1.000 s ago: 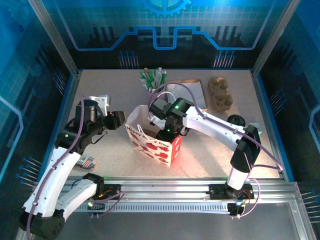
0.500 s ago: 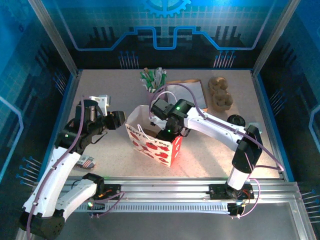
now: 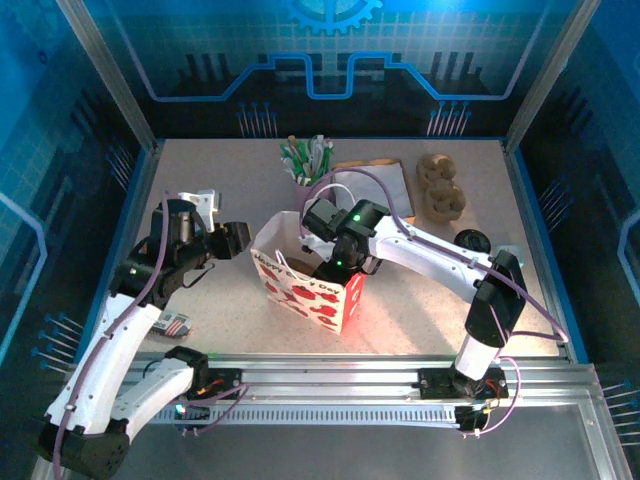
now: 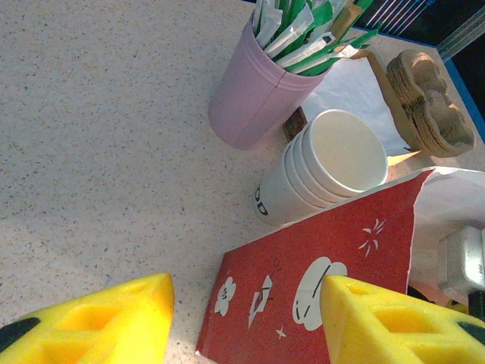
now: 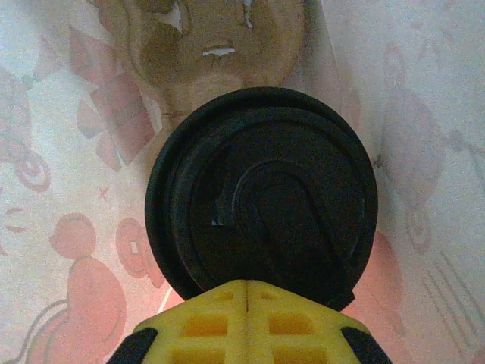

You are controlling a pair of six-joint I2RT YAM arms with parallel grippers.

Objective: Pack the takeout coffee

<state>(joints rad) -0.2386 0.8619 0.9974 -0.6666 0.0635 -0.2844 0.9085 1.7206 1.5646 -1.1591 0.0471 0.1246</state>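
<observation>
The takeout coffee (image 5: 261, 193) shows as a round black lid seen from above, deep inside the gift bag (image 3: 300, 290), whose pale printed walls surround it. My right gripper (image 5: 248, 287) is shut, its yellow fingertips pressed together on the lid's near rim. From above, the right gripper (image 3: 325, 268) reaches down into the bag's open top. My left gripper (image 3: 238, 238) hovers at the bag's left side. In the left wrist view the left gripper (image 4: 246, 292) is open, its yellow fingers wide apart in front of the bag's red side panel (image 4: 303, 280).
A stack of nested white cups (image 4: 333, 163) and a pink cup of green-white sticks (image 4: 254, 98) stand just behind the bag. Brown pulp carriers (image 3: 440, 188) lie at the back right, a loose black lid (image 3: 470, 240) to the right. A brown carrier (image 5: 212, 38) lies on the bag's floor.
</observation>
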